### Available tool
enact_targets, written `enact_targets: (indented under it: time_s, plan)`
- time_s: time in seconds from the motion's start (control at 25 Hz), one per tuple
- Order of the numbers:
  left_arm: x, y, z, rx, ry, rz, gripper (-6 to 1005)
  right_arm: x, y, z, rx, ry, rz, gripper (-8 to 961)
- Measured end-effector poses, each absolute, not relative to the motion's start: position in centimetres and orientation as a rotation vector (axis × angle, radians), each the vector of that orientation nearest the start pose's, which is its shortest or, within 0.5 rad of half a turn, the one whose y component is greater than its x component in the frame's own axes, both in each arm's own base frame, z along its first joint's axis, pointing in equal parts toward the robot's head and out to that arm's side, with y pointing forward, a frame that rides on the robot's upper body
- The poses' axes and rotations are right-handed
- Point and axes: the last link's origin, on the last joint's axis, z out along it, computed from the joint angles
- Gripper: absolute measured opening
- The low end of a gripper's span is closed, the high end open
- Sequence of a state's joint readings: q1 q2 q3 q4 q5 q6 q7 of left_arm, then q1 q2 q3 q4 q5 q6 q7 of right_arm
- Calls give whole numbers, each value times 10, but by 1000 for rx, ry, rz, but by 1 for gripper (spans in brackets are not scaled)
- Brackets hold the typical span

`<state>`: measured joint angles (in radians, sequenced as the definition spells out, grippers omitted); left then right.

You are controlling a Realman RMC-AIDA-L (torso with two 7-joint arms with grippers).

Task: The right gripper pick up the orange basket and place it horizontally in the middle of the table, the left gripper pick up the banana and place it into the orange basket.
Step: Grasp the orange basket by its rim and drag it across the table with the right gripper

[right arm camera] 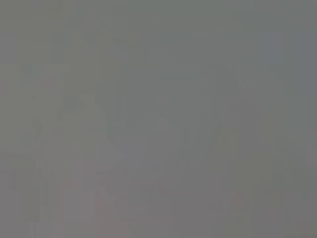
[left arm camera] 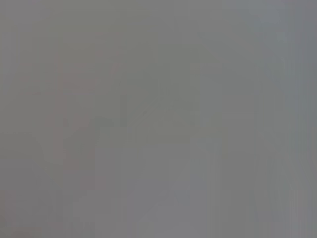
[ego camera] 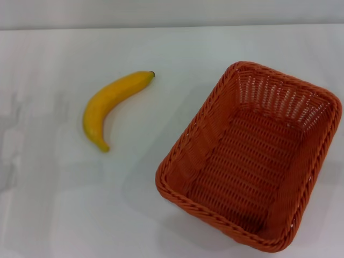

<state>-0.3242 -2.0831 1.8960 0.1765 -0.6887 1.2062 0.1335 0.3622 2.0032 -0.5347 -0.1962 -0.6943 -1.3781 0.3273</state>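
Neither tool is seen in any view; their fingers cannot be judged. Wrist views give only featureless grey. First step is judged not yet begun. The orange basket (ego camera: 250, 161) sits askew at four o'clock on the desk (ego camera: 64, 215), empty. The banana (ego camera: 110, 107) lies at ten o'clock, well apart. Next, the basket rim needs gripping by the right tool.

Both wrist views are a flat grey blur in which nothing can be made out. In the head view neither arm shows. The worktop (ego camera: 64, 215) runs off the left, right and bottom edges. The orange basket (ego camera: 185, 141), at lower right, nearly touches the bottom edge; its near outer wall is hidden behind its rim.
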Motion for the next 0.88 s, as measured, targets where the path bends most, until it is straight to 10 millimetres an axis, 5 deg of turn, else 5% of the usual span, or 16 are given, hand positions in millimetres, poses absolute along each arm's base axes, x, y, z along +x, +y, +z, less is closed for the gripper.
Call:
enact_targets:
  time_s: [0.36,0.52,0.68,0.88]
  plan:
    - [-369,304,26,-1363,-416,-440,863,338,334,199,-1463,668,1464,702]
    - [-368,305,26,-1367,-413,-443,863,311,347,225,-1646,815,1651,701]
    - [-365,308,25,-1369,-408,-452,863,283,360,235,-1897,903,1629,701]
    - [-361,312,25,-1374,-400,-461,863,241,374,230,-2355,952,1348,701]
